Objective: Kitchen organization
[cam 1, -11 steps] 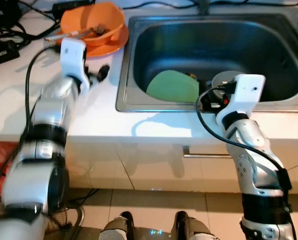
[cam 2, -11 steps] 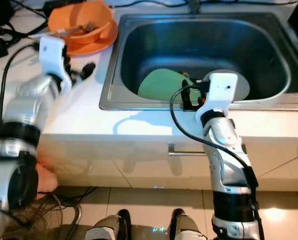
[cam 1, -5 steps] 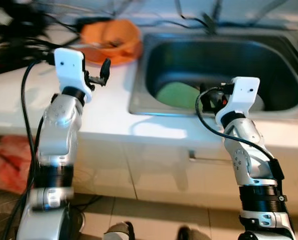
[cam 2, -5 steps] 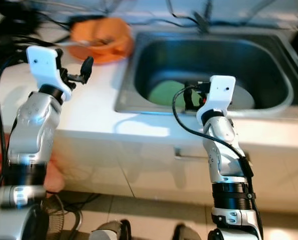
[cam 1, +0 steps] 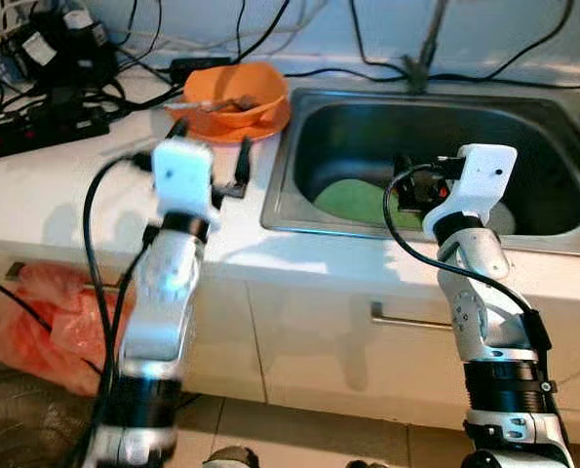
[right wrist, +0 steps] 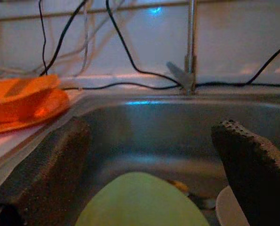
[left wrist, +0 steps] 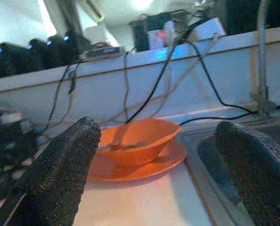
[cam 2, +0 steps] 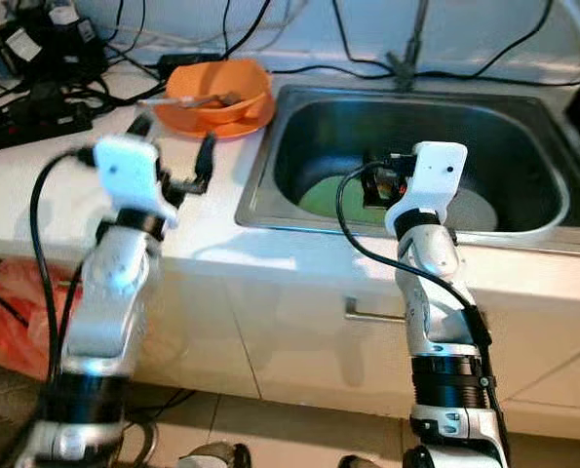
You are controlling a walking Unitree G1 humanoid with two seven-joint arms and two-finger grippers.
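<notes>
An orange bowl (cam 1: pixel 233 97) with utensils in it sits on an orange plate (left wrist: pixel 130 168) on the white counter, left of the steel sink (cam 1: pixel 523 122). My left gripper (cam 1: pixel 212 144) is open and empty, held above the counter just in front of the bowl and facing it. A green plate (cam 1: pixel 356 203) leans in the sink, with a pale plate (cam 2: pixel 473 211) beside it. My right gripper (cam 1: pixel 407 190) is open and empty, held over the sink's front rim and facing the green plate (right wrist: pixel 142 200).
Power strips and tangled cables (cam 1: pixel 46 93) crowd the counter's back left. A faucet (cam 1: pixel 426 54) stands behind the sink. A red plastic bag (cam 1: pixel 31 317) hangs from a cabinet handle at the left. A drawer handle (cam 1: pixel 406 319) sits below the counter.
The camera has pulled back and tilted up. My left gripper has lifted off the counter and now faces the orange bowl. The right gripper stays at the sink's front rim.
</notes>
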